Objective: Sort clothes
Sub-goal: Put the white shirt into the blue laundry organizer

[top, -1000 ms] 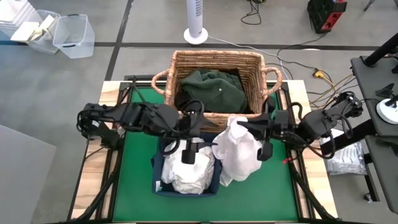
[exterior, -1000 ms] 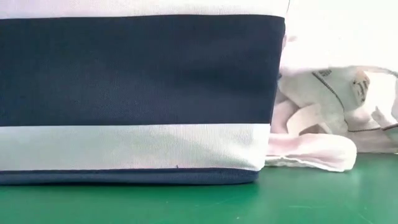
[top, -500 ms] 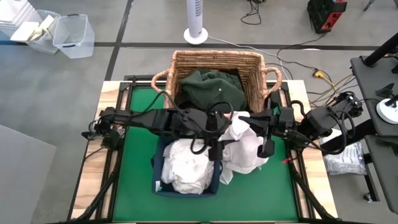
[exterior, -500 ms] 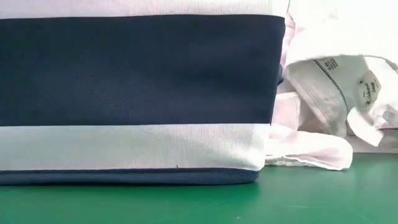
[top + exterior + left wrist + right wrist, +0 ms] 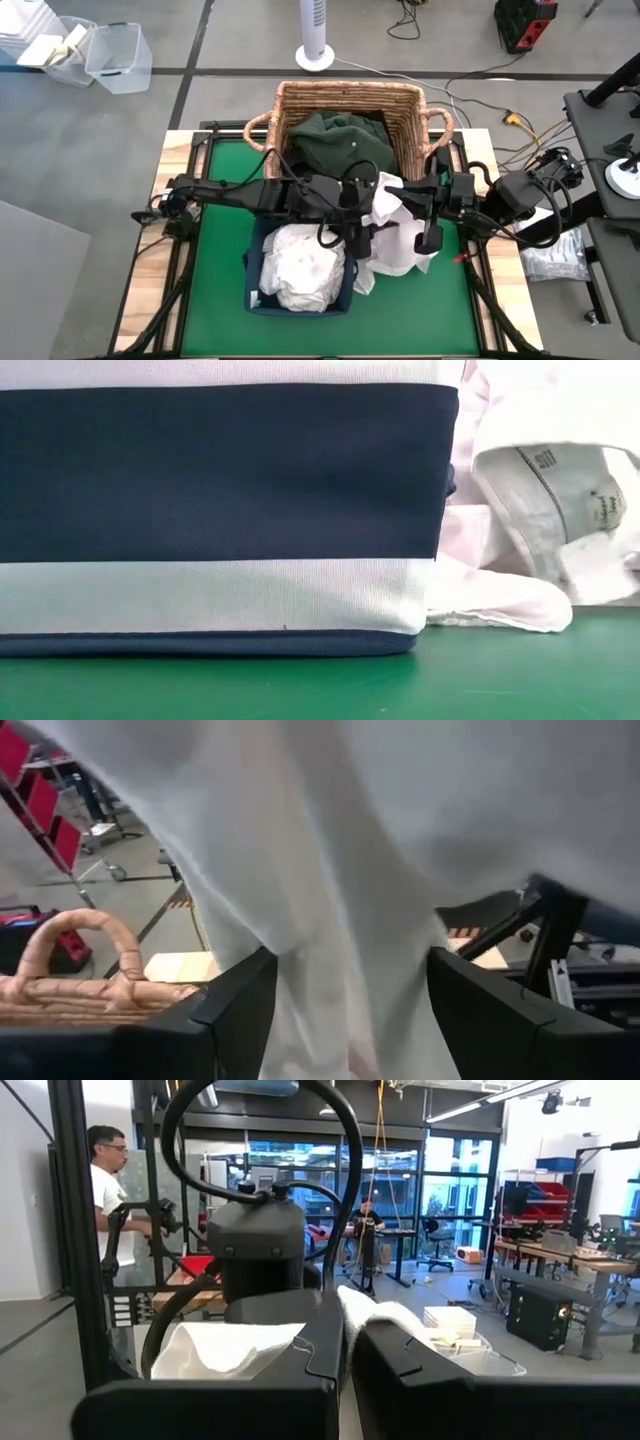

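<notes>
A white garment stands bunched on the green mat just right of the navy bin, which holds other white clothes. The low view shows the garment's collar and label raised and its lower fold on the mat. My right gripper is shut on the garment's top. My left gripper reaches across the bin to the garment's left side, open, with a hanging fold between its fingers. A dark green garment lies in the wicker basket. My right gripper pinches a bunched top edge of the white garment between its two fingers, coming level from the table's right. The garment hangs below the hold, with its lower part on the mat. My left gripper's open fingers straddle a hanging fold; whether they touch it I cannot tell.
The wicker basket sits at the far edge of the mat, close behind both grippers. The navy bin's wall stands near the table's front. Bare green mat lies left of the bin. People stand in the room beyond.
My left gripper has moved from above the bin toward the table's right, up to the white garment. The right gripper has drawn the garment's top up and toward the far edge; the garment has gathered narrower, its collar rising while the lower fold stays on the mat.
</notes>
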Action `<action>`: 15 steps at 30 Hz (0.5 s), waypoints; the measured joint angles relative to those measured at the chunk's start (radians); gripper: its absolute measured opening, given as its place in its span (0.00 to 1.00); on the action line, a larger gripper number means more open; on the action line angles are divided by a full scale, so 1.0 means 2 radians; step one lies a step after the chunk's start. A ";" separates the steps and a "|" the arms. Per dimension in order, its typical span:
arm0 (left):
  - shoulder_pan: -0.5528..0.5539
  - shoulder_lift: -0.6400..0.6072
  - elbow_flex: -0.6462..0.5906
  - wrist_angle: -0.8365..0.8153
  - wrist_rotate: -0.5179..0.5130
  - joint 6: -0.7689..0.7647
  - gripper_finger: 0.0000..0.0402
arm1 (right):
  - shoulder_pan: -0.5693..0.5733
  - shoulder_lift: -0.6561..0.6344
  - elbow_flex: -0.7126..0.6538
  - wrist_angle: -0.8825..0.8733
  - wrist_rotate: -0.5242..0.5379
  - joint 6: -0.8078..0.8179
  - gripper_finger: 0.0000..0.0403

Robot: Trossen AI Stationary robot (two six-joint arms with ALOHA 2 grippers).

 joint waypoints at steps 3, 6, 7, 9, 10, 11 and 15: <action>0.001 0.001 0.000 -0.001 0.006 0.002 0.52 | 0.000 0.000 0.000 0.007 0.000 -0.006 0.02; 0.002 0.001 0.000 0.002 0.022 0.002 0.42 | -0.001 0.000 0.000 0.013 0.000 -0.017 0.02; 0.002 0.001 0.000 0.001 0.022 0.003 0.37 | -0.002 0.000 0.000 0.014 0.000 -0.019 0.02; 0.002 0.001 0.000 0.000 0.022 0.003 0.25 | -0.002 0.000 0.000 0.015 0.000 -0.022 0.02; 0.002 0.001 0.000 0.001 0.023 0.004 0.18 | -0.003 0.000 0.000 0.016 0.000 -0.023 0.02; 0.002 0.001 0.000 0.001 0.024 0.007 0.11 | -0.003 0.000 0.000 0.017 0.001 -0.023 0.02; 0.002 0.000 0.000 -0.001 0.024 0.014 0.02 | -0.004 0.000 0.000 0.018 0.014 -0.026 0.02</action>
